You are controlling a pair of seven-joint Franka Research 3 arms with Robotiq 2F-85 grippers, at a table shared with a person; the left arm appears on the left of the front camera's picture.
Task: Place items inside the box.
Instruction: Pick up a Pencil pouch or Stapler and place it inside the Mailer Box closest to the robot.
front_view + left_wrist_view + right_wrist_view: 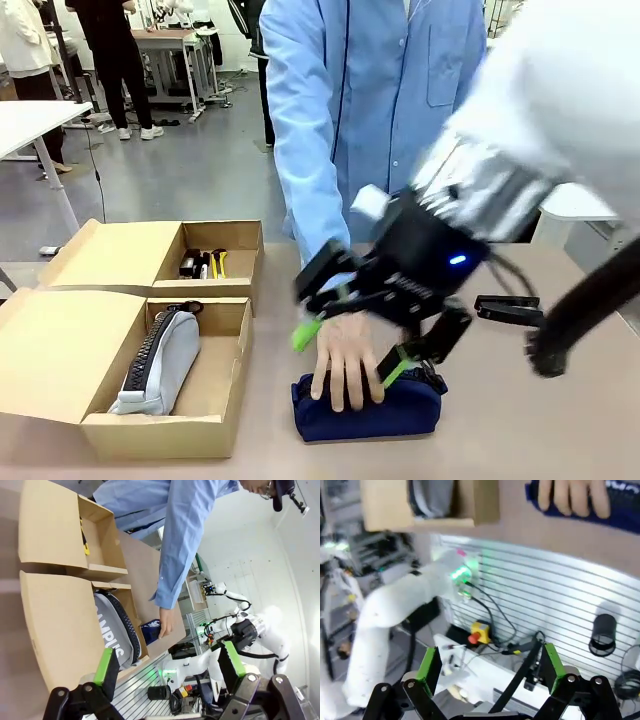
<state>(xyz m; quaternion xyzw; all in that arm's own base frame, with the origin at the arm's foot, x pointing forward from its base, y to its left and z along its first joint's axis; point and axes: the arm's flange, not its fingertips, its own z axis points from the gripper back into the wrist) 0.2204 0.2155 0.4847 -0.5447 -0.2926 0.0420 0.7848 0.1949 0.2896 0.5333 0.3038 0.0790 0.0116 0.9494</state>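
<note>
A navy zip pouch [365, 415] lies on the table's near middle with a person's hand [347, 355] flat on it. My right gripper [350, 352] hovers open just above that hand and pouch, blurred. The near box [165, 435] holds the grey zip pouch [160, 362]. In the far box [250, 240] lie a small black item [189, 266] and a yellow utility knife [220, 262]. In the left wrist view my left gripper [169, 662] is open and holds nothing, with the "CAMPUS" pouch [112, 632] and navy pouch [151, 629] beyond it. The right wrist view shows open fingers [427, 662], the navy pouch [620, 515] and the hand [575, 497].
Both boxes have their lids folded open to the left [60, 350]. The person in a blue coat [370, 110] stands at the far table edge. The left arm [395, 610] appears white below the table edge in the right wrist view.
</note>
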